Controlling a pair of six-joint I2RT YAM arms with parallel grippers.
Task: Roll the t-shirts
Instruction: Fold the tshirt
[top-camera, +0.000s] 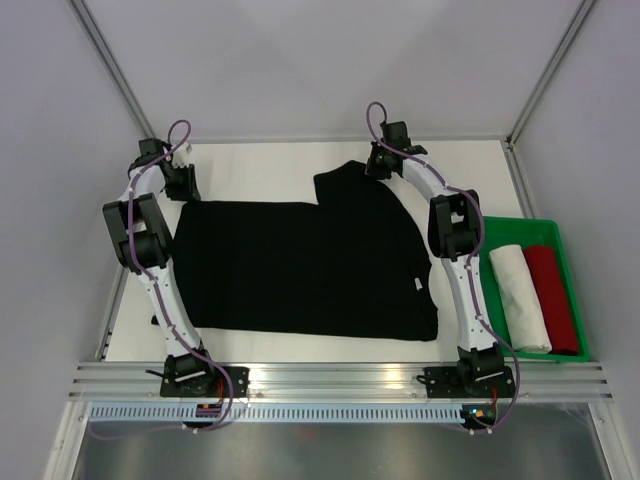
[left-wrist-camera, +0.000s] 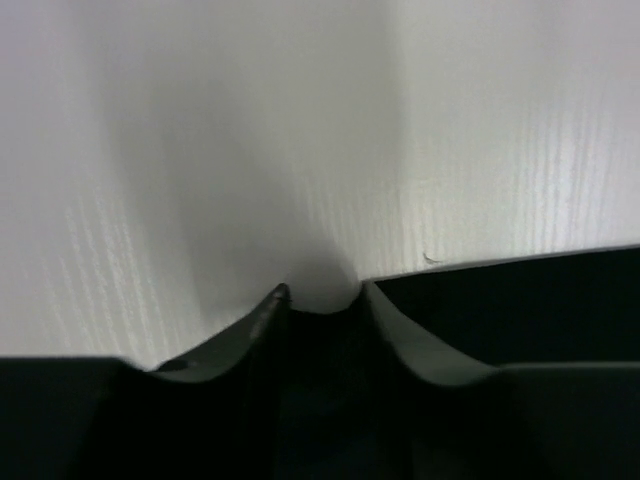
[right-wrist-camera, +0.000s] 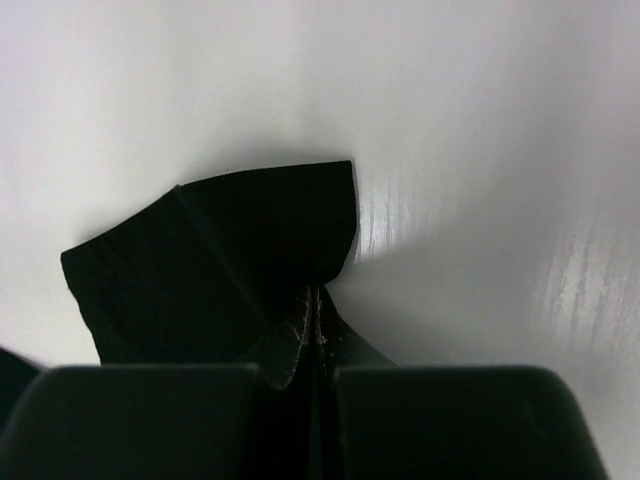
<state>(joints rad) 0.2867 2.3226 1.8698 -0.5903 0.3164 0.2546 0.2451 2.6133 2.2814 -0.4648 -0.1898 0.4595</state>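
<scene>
Black shirt (top-camera: 300, 265) lies flat on the white table (top-camera: 260, 165), filling its middle; small white neck label (top-camera: 418, 286) at about 3 o'clock of the cloth. One sleeve sticks out toward 12 o'clock, near the far edge.

Right gripper (top-camera: 381, 160) sits at that sleeve, at 1 o'clock of the shirt. Right wrist view: jaws pressed together, pinching black cloth, the sleeve (right-wrist-camera: 220, 250) spreading out toward 11 o'clock from the fingertips.

Left gripper (top-camera: 183, 183) is at the shirt's far left corner, 10 o'clock. Left wrist view: fingers (left-wrist-camera: 400, 335) stand partly apart, dark cloth between them at the shirt's edge, tips down at the table. Whether they actually clamp the cloth, cannot tell.

Green bin (top-camera: 560, 235) sits at 3 o'clock of the table, just beside the right arm. Inside it, white roll (top-camera: 518, 295) and red roll (top-camera: 552, 297) lie side by side, touching, red on the outer side.
</scene>
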